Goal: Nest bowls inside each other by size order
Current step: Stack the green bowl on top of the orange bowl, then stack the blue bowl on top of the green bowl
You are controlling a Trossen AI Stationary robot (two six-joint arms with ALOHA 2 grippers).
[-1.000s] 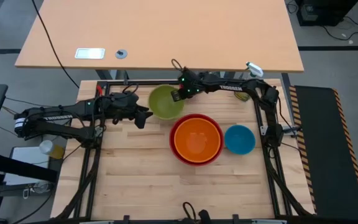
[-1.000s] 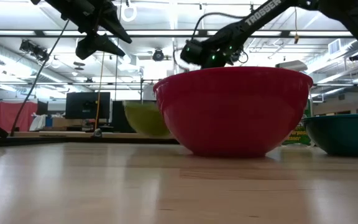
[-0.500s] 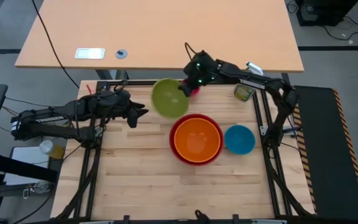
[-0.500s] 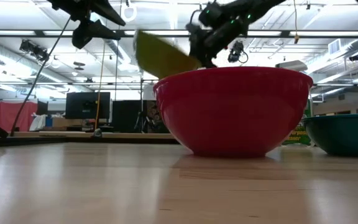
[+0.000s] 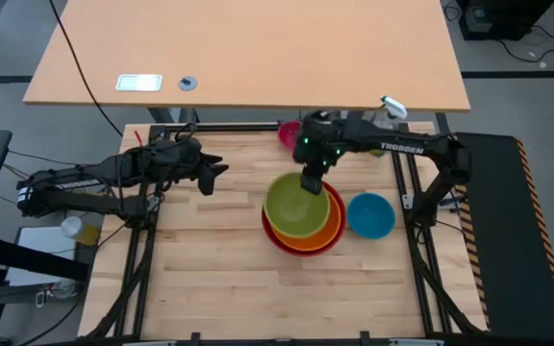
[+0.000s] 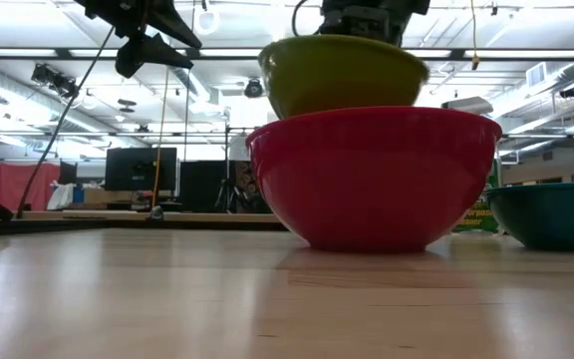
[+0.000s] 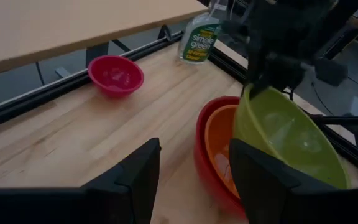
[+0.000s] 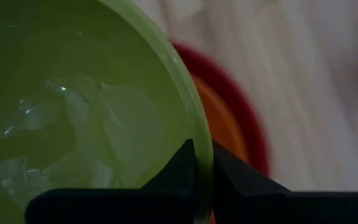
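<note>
The right gripper (image 5: 314, 182) is pinching the far rim of the green bowl (image 5: 296, 206), one finger inside and one outside, as the right wrist view shows. It is holding this bowl in the air, just above the orange bowl (image 5: 332, 226), which is sitting inside the red bowl (image 5: 269, 230). In the low view the green bowl (image 6: 344, 76) is hanging above the red rim (image 6: 372, 118), close to it, and I cannot tell if they are touching.

The blue bowl (image 5: 370, 215) is standing just beside the red one, on the right side of the table (image 5: 210, 269). The pink bowl (image 5: 288, 133) is lying alone near the far edge, behind the right arm. A spray bottle (image 7: 199, 38) is standing at the far right corner, apart from the bowls.

The left gripper (image 5: 218, 172) is waiting above the table's left part with its fingers spread apart and holding nothing, well apart from the stack. Nothing is lying between the green bowl and the stack under it.
</note>
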